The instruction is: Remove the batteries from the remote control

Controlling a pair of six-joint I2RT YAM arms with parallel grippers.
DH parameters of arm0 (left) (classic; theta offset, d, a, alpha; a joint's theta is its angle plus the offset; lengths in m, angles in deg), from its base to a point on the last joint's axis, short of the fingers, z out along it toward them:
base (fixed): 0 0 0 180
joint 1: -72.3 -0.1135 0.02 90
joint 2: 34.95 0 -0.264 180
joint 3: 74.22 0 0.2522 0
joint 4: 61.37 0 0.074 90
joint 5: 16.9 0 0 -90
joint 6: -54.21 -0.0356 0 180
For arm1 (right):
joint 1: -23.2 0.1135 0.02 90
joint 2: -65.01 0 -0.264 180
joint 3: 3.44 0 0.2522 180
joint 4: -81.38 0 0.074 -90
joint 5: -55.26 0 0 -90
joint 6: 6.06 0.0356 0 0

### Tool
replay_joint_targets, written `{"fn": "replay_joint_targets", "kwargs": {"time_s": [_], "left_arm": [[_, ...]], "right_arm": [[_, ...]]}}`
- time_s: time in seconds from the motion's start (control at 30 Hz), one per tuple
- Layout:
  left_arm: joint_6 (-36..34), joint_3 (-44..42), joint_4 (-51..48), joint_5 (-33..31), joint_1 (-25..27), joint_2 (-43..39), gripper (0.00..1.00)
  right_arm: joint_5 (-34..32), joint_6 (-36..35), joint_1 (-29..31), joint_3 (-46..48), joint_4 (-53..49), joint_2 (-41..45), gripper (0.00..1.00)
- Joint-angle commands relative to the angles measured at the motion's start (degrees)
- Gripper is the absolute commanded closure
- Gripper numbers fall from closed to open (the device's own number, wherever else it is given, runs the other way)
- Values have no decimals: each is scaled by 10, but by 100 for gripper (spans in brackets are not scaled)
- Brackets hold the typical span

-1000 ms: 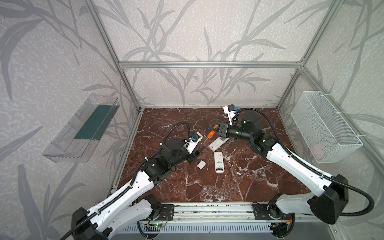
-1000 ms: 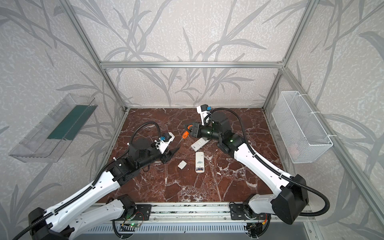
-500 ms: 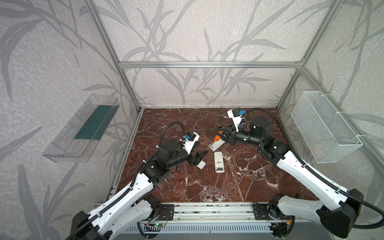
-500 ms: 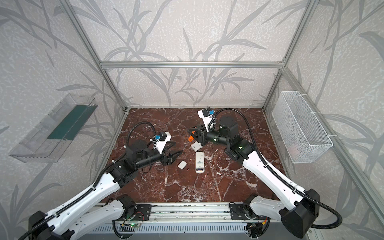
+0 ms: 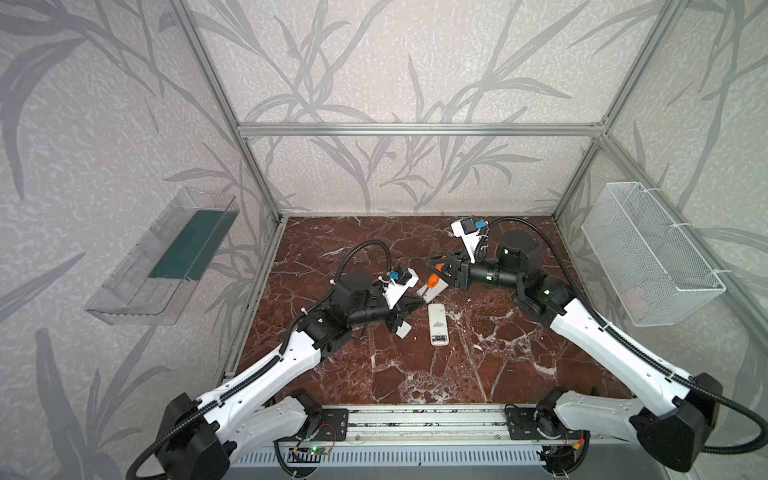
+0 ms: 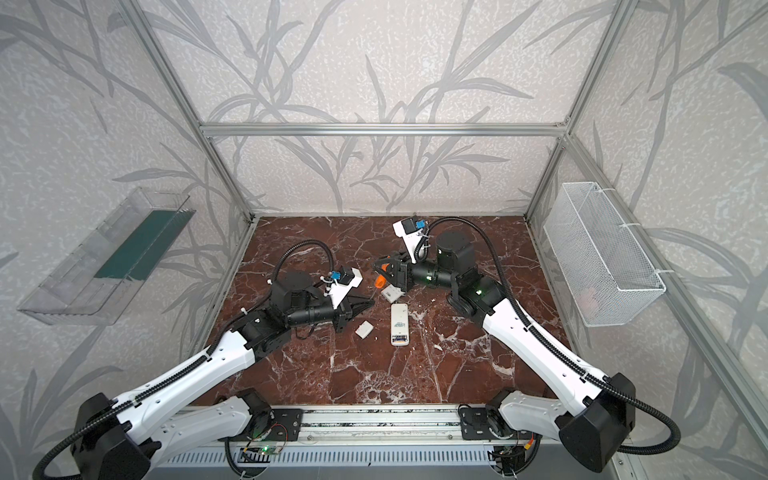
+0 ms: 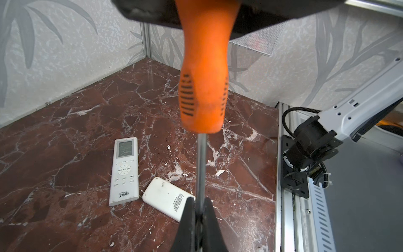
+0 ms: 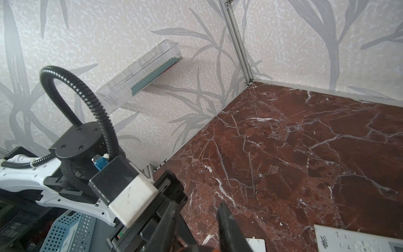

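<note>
No batteries show in any view. I judge that they sit inside the remotes, though the pictures do not settle it.

The face-down remote (image 7: 168, 199) lies white back up on the table (image 5: 457, 374), just below centre in both top views. The end with the open battery bay is hidden behind my left gripper (image 7: 198, 204) in the left wrist view but shows in the top views.

The face-up remote (image 5: 438, 324) lies at centre in both top views, keys and screen up, just above the face-down one.

The cover (image 6: 364, 329), a small white plate, lies loose just left of the face-down remote.

The screwdriver (image 7: 204, 65) is off the table, spanning from one gripper to the other near the face-down remote. My left jaws are together, clamped on its bare steel shaft. My right jaws stand either side of its orange handle; whether they press it I cannot tell.

The basket (image 5: 665, 249) hangs on the wall at the right of both top views. A reddish blur (image 5: 633, 296) lies in it, too small to name.

Progress, as I judge it, is early to middle. A cover is off and the tool is in hand. No battery is seen lifted, so prying the cells out is left.
</note>
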Motion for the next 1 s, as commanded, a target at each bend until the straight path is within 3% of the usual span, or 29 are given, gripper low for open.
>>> {"fn": "replay_joint_targets", "kwargs": {"time_s": [0.0,0.07,0.2,0.73,0.83,0.9,0.97], "left_arm": [[6,7,14,-40,-7,-17,100],[5,-2,22,-60,-7,-28,100],[-8,-5,21,-78,-7,-34,100],[-28,9,-9,-61,-2,-17,100],[-31,8,-16,-65,-1,-18,100],[-31,7,-17,-67,-1,-20,100],[-33,7,-17,-72,-1,-20,100]], "right_arm": [[-24,53,4,-6,19,12,51],[-49,98,5,22,40,21,45],[-74,155,12,65,85,25,44],[-65,162,27,6,100,-46,49],[-64,160,30,0,102,-53,55],[-67,158,33,-1,102,-54,66],[-71,154,35,2,101,-53,86]]}}
